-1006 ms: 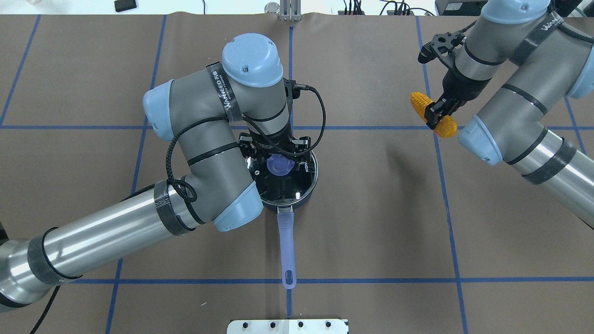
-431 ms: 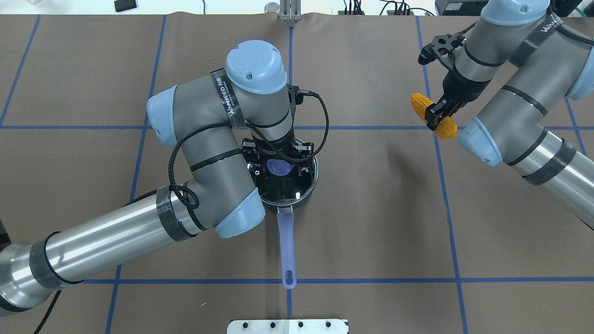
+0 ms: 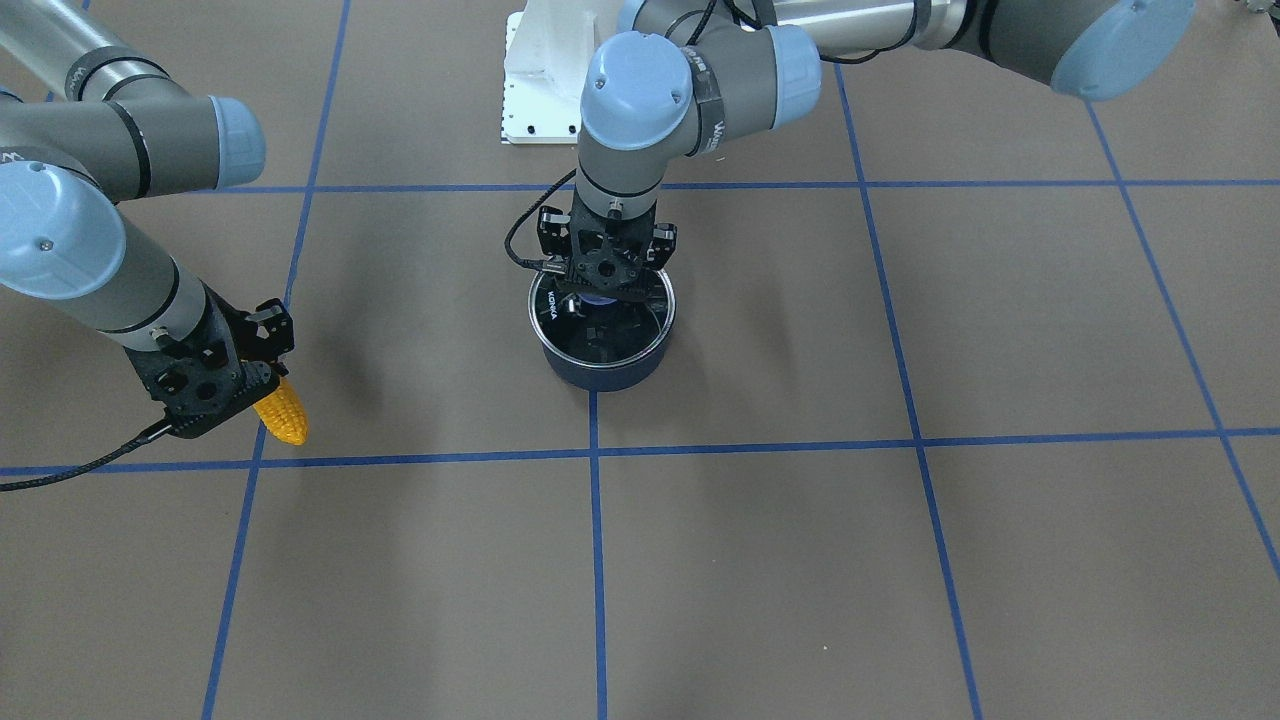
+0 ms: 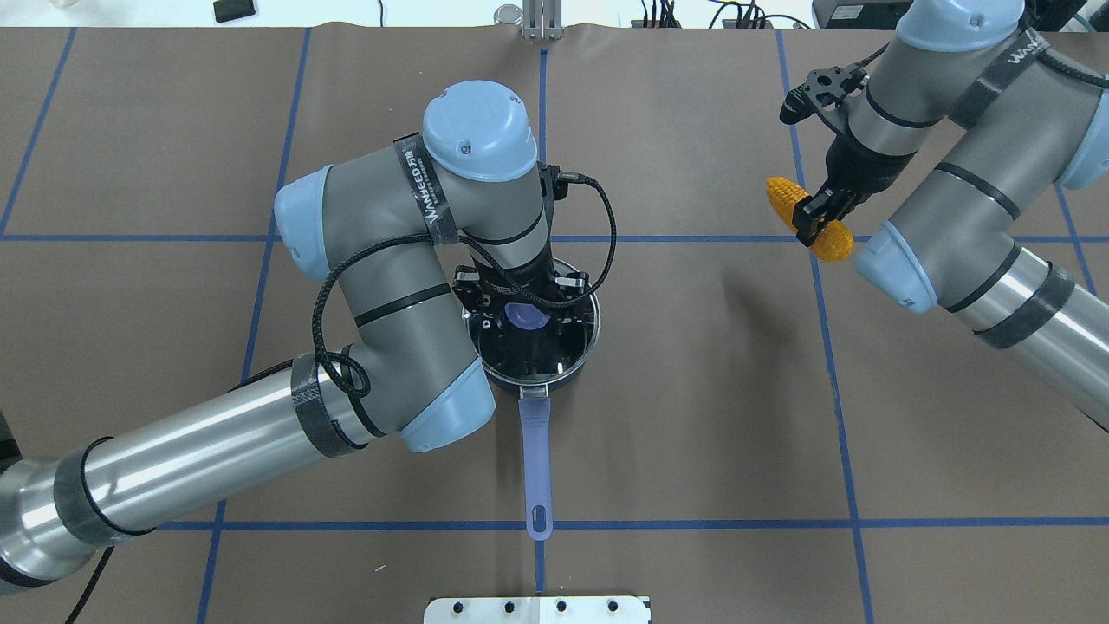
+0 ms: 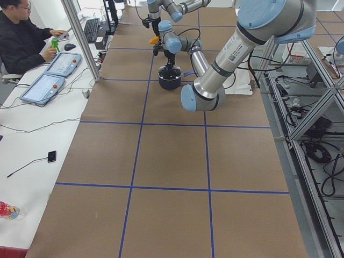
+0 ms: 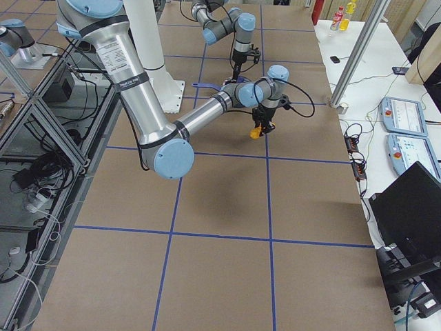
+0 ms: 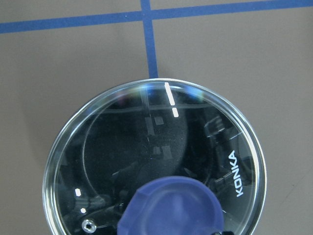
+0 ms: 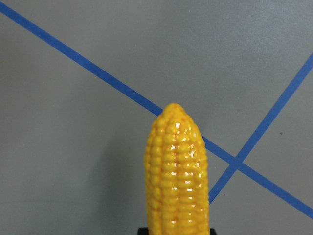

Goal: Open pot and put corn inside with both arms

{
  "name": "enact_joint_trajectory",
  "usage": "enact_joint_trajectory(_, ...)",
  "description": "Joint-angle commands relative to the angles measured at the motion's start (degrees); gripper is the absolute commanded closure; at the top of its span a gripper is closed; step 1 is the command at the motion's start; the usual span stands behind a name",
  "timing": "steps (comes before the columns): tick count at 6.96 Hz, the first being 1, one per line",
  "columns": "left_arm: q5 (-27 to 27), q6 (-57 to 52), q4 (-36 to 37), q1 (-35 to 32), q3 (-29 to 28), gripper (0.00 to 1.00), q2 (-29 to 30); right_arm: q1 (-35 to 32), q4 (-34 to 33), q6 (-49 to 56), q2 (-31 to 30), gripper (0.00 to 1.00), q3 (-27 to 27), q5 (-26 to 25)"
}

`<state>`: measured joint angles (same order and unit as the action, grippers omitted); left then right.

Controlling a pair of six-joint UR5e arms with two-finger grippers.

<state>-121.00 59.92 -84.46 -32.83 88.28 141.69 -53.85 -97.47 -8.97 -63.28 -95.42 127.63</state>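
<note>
The pot (image 4: pixel 561 371) stands mid-table with its lavender handle (image 4: pixel 537 459) pointing at the robot. The clear glass lid (image 4: pixel 541 351) sits on it, and fills the left wrist view (image 7: pixel 146 147). My left gripper (image 4: pixel 524 314) is low over the lid, open, its jaws on either side of the blue knob (image 7: pixel 171 208). My right gripper (image 4: pixel 817 218) is shut on the corn (image 4: pixel 782 195) across its middle and holds it above the table far to the pot's right. The corn also shows in the front view (image 3: pixel 283 413) and in the right wrist view (image 8: pixel 177 171).
A white mounting plate (image 4: pixel 537 609) lies at the table's near edge, behind the pot handle. Blue tape lines cross the brown table cover (image 4: pixel 693 416). An operator (image 5: pixel 21 37) sits at a side desk in the exterior left view.
My left arm has barely moved and is still over the lid knob. The right gripper with the corn has hardly moved. The lid stays on the pot.
</note>
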Motion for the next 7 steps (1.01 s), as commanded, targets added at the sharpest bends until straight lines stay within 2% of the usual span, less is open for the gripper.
enact_joint_trajectory(1, 0.1, -0.2, 0.0, 0.0, 0.1, 0.27, -0.1, 0.1, 0.0, 0.0, 0.0, 0.69, 0.1, 0.0)
enact_joint_trajectory(2, 0.3, -0.4, 0.0, 0.0, 0.1, 0.22, -0.1, 0.1, 0.0, 0.0, -0.1, 0.69, 0.1, 0.0)
enact_joint_trajectory(3, 0.5, -0.5, -0.2, -0.1, 0.0, 0.1, -0.1, 0.1, 0.0, 0.0, -0.1, 0.69, 0.1, 0.0)
enact_joint_trajectory(7, 0.6, -1.7, -0.7, -0.8, -1.2, 0.1, 0.0, 0.5, 0.0, 0.0, -0.1, 0.69, 0.1, -0.5)
